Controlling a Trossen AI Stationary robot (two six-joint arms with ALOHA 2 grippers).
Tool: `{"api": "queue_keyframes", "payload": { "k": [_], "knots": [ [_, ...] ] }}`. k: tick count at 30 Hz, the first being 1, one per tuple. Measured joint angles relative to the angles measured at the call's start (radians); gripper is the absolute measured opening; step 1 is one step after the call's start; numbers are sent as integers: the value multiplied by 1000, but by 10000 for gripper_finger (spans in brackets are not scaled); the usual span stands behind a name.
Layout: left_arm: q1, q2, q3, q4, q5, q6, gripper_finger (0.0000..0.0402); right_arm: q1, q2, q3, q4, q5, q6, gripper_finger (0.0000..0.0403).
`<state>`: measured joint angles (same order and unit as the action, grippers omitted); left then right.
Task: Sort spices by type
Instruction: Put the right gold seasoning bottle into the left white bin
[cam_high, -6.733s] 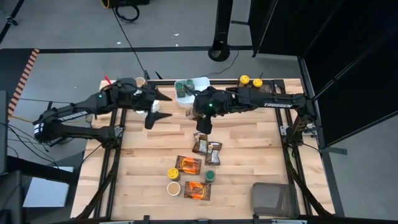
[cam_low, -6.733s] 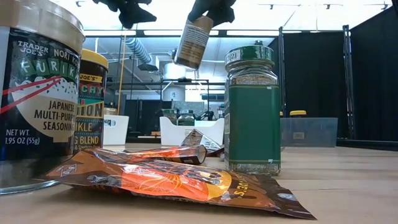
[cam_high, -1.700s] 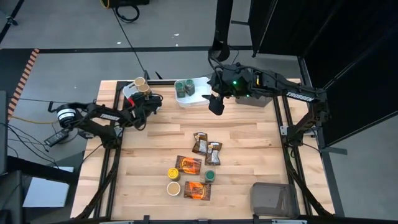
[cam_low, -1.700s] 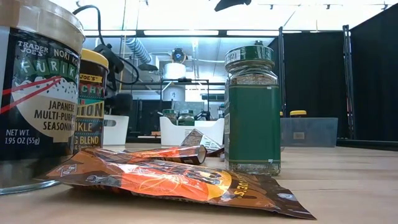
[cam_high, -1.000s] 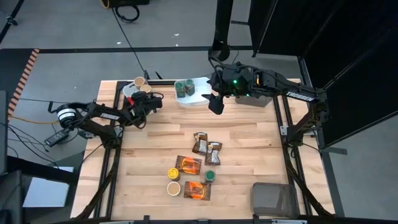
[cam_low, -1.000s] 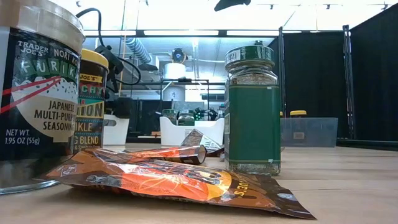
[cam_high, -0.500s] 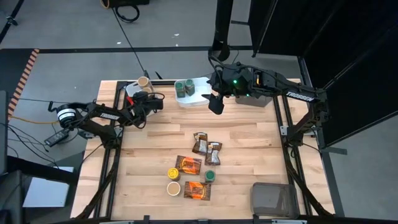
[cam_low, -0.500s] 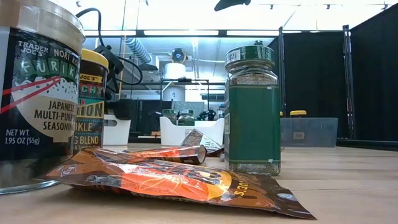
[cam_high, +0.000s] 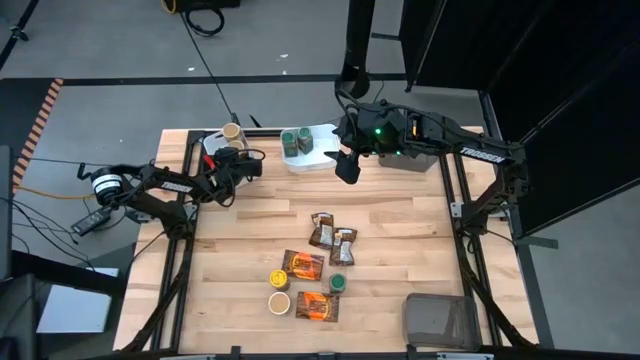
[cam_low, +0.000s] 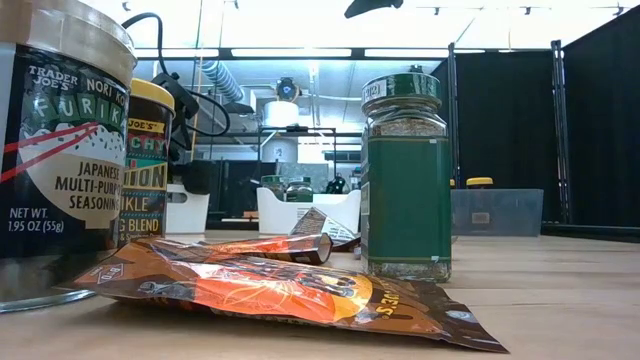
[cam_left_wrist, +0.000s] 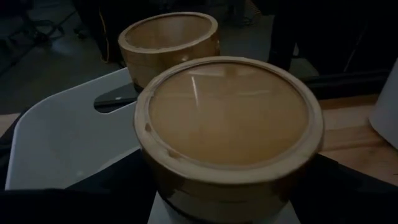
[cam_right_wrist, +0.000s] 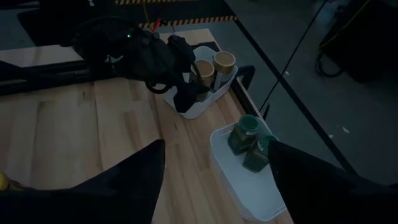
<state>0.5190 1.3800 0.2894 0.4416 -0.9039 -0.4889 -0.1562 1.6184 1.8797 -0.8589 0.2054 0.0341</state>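
Your left gripper (cam_high: 237, 162) sits over the white tub (cam_high: 209, 146) at the table's far left corner, closed on a tan-lidded jar (cam_left_wrist: 229, 127). The left wrist view shows that jar upright, lid up, long axis vertical, between the dark fingers, with a second tan-lidded jar (cam_left_wrist: 169, 39) standing just beyond it in the same tub. The step in hand, as I judge it, is setting this jar down with its like. The next move calls for you to part the fingers and lift straight up, so neither jar gets tipped.

Your right gripper (cam_high: 347, 166) hangs above the far edge of the table, near its middle, with its fingers spread and holding nothing. Just beside it is a second white tub (cam_right_wrist: 239, 172), which holds two green-lidded jars (cam_right_wrist: 244, 134), both upright.

Unsorted stock remains near the middle of the table, toward the near edge:
- two darker foil packets (cam_high: 332, 233), lying flat side by side;
- two orange foil packets (cam_high: 303, 266), flat, one nearer the near edge than the other;
- a yellow-lidded jar (cam_high: 279, 277), a tan-lidded jar (cam_high: 280, 302) and a green-lidded jar (cam_high: 338, 283), all upright.

A grey bin (cam_high: 439, 317) stands at the near right corner; its contents cannot be made out. I judge the sort roughly one third done.
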Motion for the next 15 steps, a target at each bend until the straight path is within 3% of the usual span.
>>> {"api": "queue_keyframes", "payload": {
  "k": [15],
  "knots": [
    [12,-1,0,-3,78,-39,323,0,0,0,-1,0,-3,290]
  ]
}}
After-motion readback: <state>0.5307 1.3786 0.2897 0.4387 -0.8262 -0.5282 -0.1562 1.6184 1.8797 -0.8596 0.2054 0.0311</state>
